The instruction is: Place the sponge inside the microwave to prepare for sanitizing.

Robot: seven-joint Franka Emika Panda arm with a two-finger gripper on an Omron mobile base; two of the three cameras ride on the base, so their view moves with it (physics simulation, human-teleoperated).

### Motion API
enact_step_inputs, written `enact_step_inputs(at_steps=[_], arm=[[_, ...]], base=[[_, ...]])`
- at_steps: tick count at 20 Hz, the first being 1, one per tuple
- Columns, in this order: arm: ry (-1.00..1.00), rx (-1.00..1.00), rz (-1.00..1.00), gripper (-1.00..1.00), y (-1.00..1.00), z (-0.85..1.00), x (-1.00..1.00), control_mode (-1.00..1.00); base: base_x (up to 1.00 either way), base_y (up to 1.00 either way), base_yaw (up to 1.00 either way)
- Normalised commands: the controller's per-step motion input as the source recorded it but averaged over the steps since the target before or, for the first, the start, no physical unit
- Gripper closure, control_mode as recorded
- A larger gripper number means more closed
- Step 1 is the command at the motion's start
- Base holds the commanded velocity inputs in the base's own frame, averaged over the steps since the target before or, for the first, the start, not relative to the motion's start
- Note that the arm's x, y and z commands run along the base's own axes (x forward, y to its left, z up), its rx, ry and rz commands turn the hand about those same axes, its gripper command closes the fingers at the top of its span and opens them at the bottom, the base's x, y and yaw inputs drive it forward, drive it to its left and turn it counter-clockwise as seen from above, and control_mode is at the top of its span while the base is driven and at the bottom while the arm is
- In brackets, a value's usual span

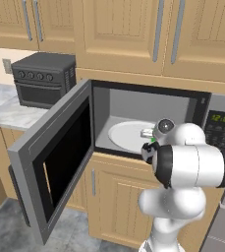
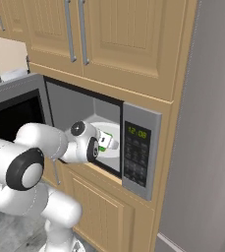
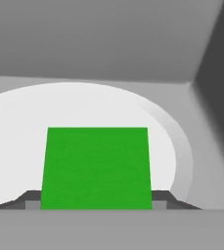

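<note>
This was a home kitchen, drawn by computer. Light wooden cupboards (image 1: pixel 124 29) with long metal handles ran along the top, and more wooden doors (image 1: pixel 116 197) stood below. A built-in microwave (image 1: pixel 148 118) sat between them with its door (image 1: pixel 55 157) swung open to the left. Farther left, a black toaster oven (image 1: pixel 42 78) stood on a marble counter (image 1: pixel 8 115).

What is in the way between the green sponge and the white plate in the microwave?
Nothing visible. The microwave door hangs wide open, and the pincer grips the sponge by its sides, already over the white plate inside. The space between sponge and plate looks clear.
</note>
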Motion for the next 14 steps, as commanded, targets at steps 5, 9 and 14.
enact_step_inputs(at_steps=[5,9,14], arm=[[0.0,0.0,0.0,-1.0,0.02,-0.01,0.14,-1.0],[0.0,0.0,0.0,-1.0,0.0,0.0,0.21,-1.0],[0.0,0.0,0.0,-1.0,0.03,0.0,0.1,-1.0]], base=[[0.0,0.0,0.0],[0.0,0.0,0.0],[0.0,0.0,0.0]])
